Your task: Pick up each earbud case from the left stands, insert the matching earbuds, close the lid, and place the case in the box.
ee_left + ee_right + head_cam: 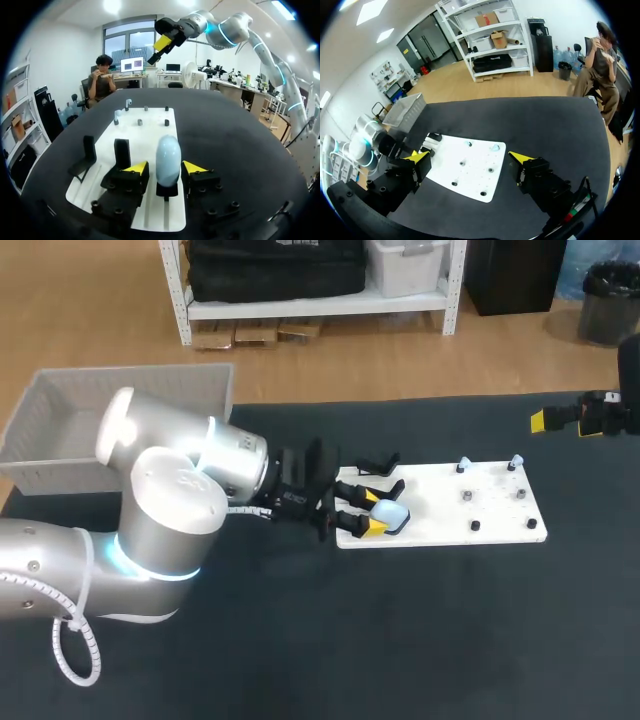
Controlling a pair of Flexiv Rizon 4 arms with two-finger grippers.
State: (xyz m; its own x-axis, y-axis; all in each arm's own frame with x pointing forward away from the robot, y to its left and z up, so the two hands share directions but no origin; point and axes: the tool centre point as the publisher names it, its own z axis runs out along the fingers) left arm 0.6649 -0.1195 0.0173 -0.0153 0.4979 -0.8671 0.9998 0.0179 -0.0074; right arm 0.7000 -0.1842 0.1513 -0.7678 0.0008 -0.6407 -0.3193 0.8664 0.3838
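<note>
Head view: the box (60, 400) is behind the left gripper (378, 510), whose fingers are partly open. Between them the case (395, 517) stands upright on a stand (166, 190), at the board's (450, 502) near end. Well ahead of it, past the board, hangs the right gripper (470, 157), fingers wide apart.
</note>
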